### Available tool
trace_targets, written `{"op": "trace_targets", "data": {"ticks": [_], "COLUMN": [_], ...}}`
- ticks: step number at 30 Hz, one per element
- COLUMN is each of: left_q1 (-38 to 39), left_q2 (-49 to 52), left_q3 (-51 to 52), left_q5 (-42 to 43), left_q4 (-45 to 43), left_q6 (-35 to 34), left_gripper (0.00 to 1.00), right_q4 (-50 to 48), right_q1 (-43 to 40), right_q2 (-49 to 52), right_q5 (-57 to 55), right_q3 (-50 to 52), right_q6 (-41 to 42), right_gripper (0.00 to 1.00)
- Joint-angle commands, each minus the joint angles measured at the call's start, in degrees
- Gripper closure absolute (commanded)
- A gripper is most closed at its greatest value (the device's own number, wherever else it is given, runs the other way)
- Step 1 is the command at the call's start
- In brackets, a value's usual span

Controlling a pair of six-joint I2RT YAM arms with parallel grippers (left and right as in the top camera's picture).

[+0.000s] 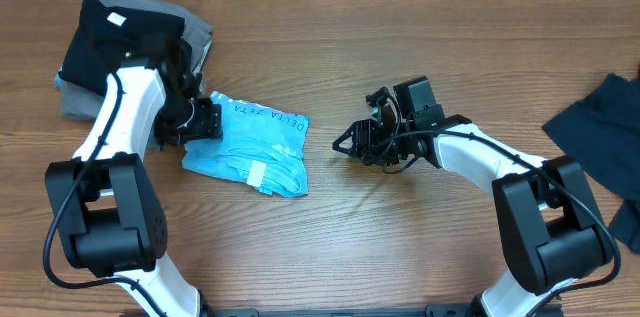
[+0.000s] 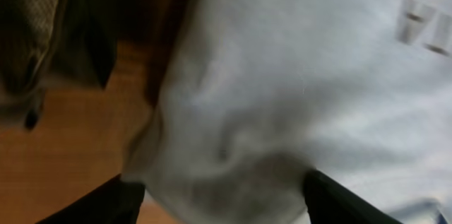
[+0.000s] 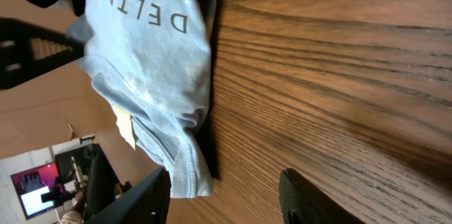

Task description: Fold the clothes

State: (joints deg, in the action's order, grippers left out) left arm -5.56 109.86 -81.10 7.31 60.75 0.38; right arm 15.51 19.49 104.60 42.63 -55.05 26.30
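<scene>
A light blue T-shirt (image 1: 255, 147) with dark printed text lies folded into a compact bundle left of the table's middle. It fills the left wrist view (image 2: 296, 75) and shows in the right wrist view (image 3: 152, 61). My left gripper (image 1: 203, 120) is at the bundle's left edge. Its fingers (image 2: 222, 206) are spread wide with a bulge of the blue cloth between them. My right gripper (image 1: 347, 143) is open and empty just above the wood, a short way right of the shirt, and its fingers (image 3: 226, 196) point at the shirt's hem.
A stack of black and grey shirts (image 1: 130, 32) lies at the back left, close behind my left arm. A dark navy shirt (image 1: 605, 127) lies at the right edge. Bare wooden table (image 1: 400, 237) runs along the front.
</scene>
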Motion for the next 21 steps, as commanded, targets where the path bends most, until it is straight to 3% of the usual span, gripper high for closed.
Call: {"op": "trace_targets", "data": {"ticks": [1, 6, 14, 16, 19, 20, 21], "left_q1": [-0.61, 3.32, 16.61, 19.28, 19.63, 19.61, 19.26], "left_q2": [-1.11, -1.09, -1.09, -1.14, -1.2, -1.25, -1.25], "left_q3": [5.55, 13.05, 16.57, 16.44, 15.41, 14.75, 12.57], "left_q5": [6.82, 12.92, 12.48, 12.39, 17.84, 18.95, 18.82], "left_q4": [-5.25, -11.47, -13.18, -12.87, -11.58, -10.51, -7.34], "left_q6": [-0.35, -0.09, -1.64, -5.86, -5.97, -5.46, -4.68], "left_gripper": [0.36, 0.78, 0.85, 0.84, 0.79, 0.78, 0.8], "right_q4": [0.35, 1.14, 2.1, 2.69, 2.8, 3.02, 4.48], "right_q1": [-0.24, -0.55, -5.2, -5.79, -4.48, -3.76, -1.88], "right_q2": [-1.66, -1.81, -4.24, -6.32, -7.72, -7.78, -7.72], "right_q5": [-0.09, -0.15, -2.4, 1.29, 5.9, 6.54, 6.51], "right_q3": [-0.07, -0.09, -0.09, -0.09, -0.09, -0.09, -0.07], "right_q6": [-1.49, -1.53, -1.57, -4.44, -5.99, -5.97, -5.51], "right_gripper": [0.47, 0.48, 0.48, 0.47, 0.5, 0.55, 0.76]}}
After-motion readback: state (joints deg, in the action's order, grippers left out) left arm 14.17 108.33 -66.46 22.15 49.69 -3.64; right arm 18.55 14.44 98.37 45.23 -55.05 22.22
